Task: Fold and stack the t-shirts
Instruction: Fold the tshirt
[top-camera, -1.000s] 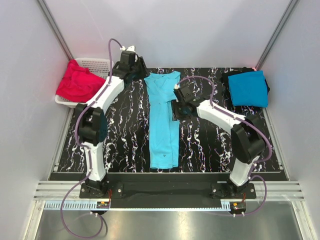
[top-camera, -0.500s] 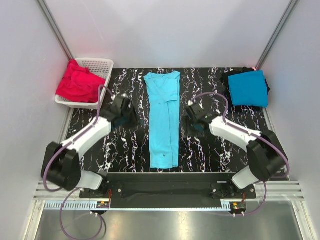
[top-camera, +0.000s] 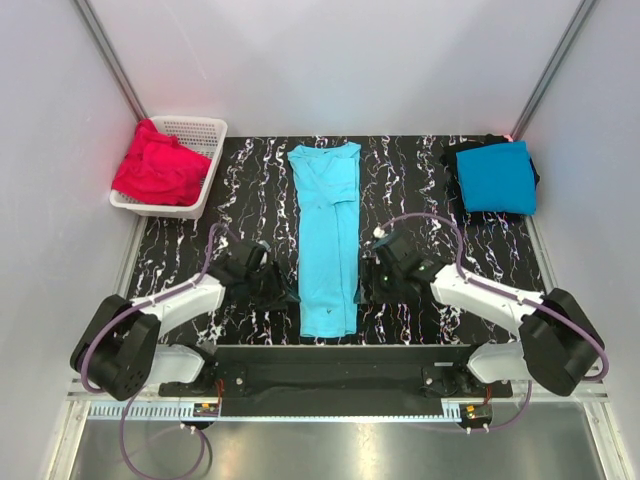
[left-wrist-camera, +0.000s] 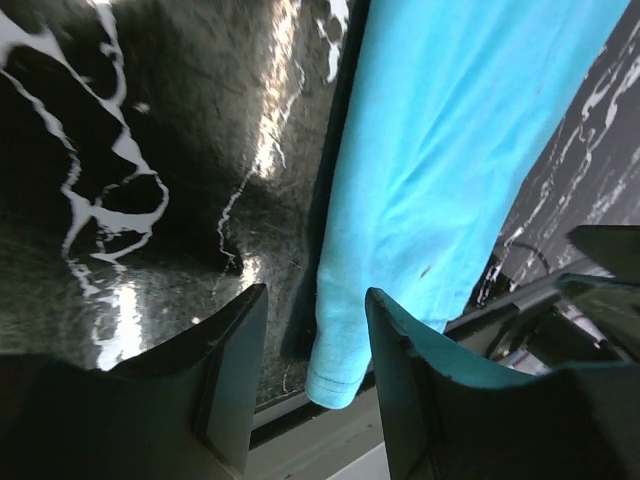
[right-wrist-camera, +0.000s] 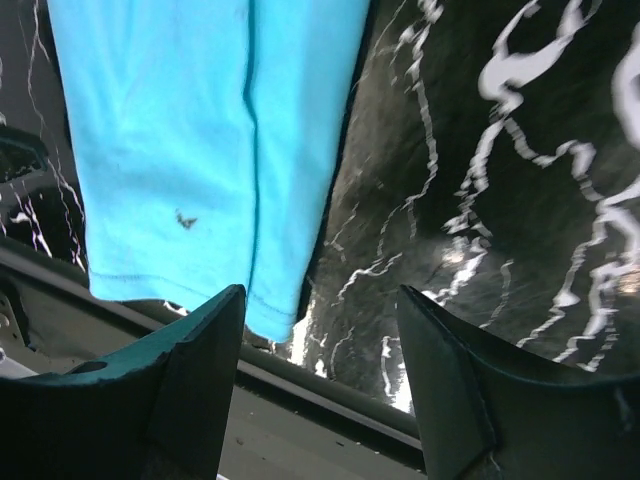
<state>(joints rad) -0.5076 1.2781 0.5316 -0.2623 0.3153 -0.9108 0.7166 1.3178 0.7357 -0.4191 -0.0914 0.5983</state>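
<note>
Top view: your light turquoise t-shirt (top-camera: 328, 240) lies as a long folded strip down the middle of the table (top-camera: 420, 200). The left gripper (top-camera: 272, 288) and right gripper (top-camera: 368, 284) sit low on either side of its near hem (blue t-shirt (top-camera: 497, 177) folded far right, red t-shirts (top-camera: 155, 165) in the basket (top-camera: 200, 130)). Left wrist: fingers (left-wrist-camera: 230, 370) partly open, empty, hem corner just beyond. Right wrist: fingers (right-wrist-camera: 200, 380) wide apart, nothing gripped.
</note>
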